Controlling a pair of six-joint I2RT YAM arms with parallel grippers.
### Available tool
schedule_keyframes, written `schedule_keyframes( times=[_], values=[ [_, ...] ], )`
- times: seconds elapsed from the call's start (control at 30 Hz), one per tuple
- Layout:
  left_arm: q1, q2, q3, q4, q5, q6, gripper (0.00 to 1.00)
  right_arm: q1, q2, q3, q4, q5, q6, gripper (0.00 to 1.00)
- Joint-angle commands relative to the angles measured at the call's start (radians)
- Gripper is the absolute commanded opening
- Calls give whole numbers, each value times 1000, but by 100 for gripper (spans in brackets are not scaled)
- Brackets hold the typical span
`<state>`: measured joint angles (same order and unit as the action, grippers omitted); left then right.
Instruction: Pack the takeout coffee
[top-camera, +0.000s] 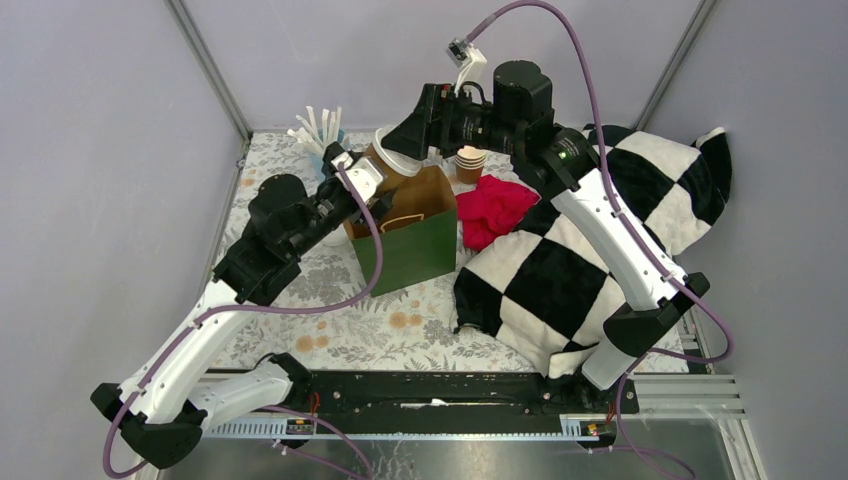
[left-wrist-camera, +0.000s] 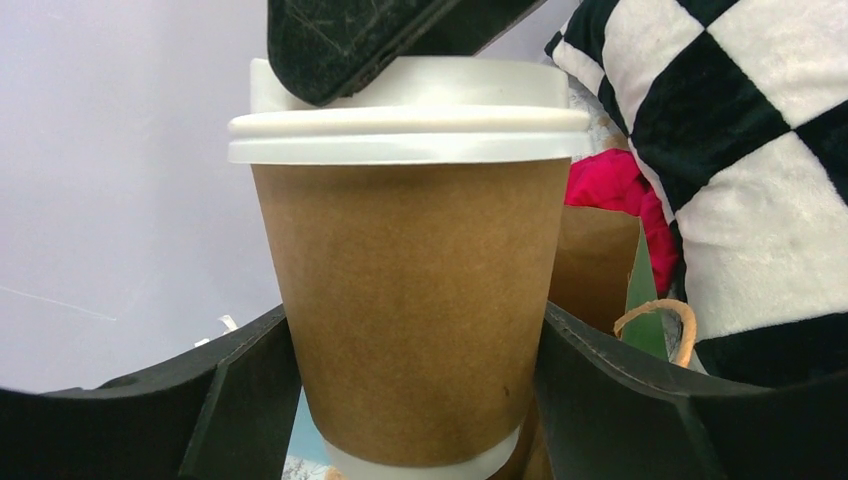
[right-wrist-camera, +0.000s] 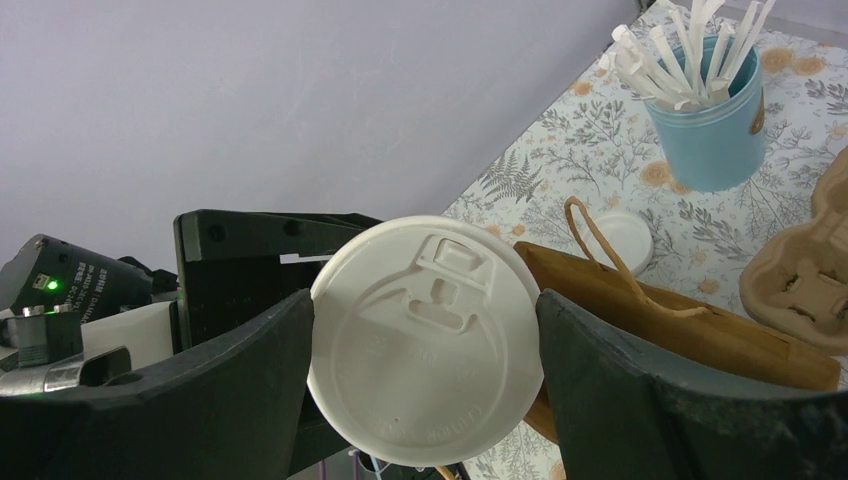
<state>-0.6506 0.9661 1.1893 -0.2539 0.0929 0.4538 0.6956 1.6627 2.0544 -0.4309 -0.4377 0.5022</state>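
Observation:
The takeout coffee (top-camera: 383, 162), a brown paper cup (left-wrist-camera: 415, 300) with a white lid (right-wrist-camera: 425, 340), hangs tilted by the far left rim of the paper bag (top-camera: 405, 240). My left gripper (top-camera: 368, 182) has its fingers against both sides of the cup's lower body (left-wrist-camera: 415, 400). My right gripper (top-camera: 412, 135) comes from the right, facing the top of the lid, and both its fingers touch the rim (right-wrist-camera: 425, 350). One right finger (left-wrist-camera: 340, 40) shows over the lid in the left wrist view. The bag stands open, brown inside and green outside (right-wrist-camera: 680, 320).
A short stack of lidless cups (top-camera: 470, 163) and a red cloth (top-camera: 495, 210) lie right of the bag. A black-and-white checked cushion (top-camera: 590, 250) fills the right side. A blue tub of stirrers (right-wrist-camera: 710, 130), a loose lid (right-wrist-camera: 622, 238) and a pulp carrier (right-wrist-camera: 805, 270) sit at the far left.

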Motion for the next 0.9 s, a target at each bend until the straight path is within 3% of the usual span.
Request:
schedule_keyframes(
  times=[0.0,0.33,0.6,0.73,0.87],
  values=[
    [0,-8,20,66,-21,-9,80,4,-30,-9,46,21,23,75],
    [1,-27,12,51,-32,-25,98,3,-30,-19,46,34,15,72],
    [0,-93,43,-40,-82,-148,99,-2,-36,-33,29,70,-10,71],
    [0,-135,116,-190,-252,-387,99,-4,-43,-40,11,103,-49,71],
    [1,-85,296,-549,-557,-866,93,-4,-49,-48,-12,130,-101,70]
  ],
)
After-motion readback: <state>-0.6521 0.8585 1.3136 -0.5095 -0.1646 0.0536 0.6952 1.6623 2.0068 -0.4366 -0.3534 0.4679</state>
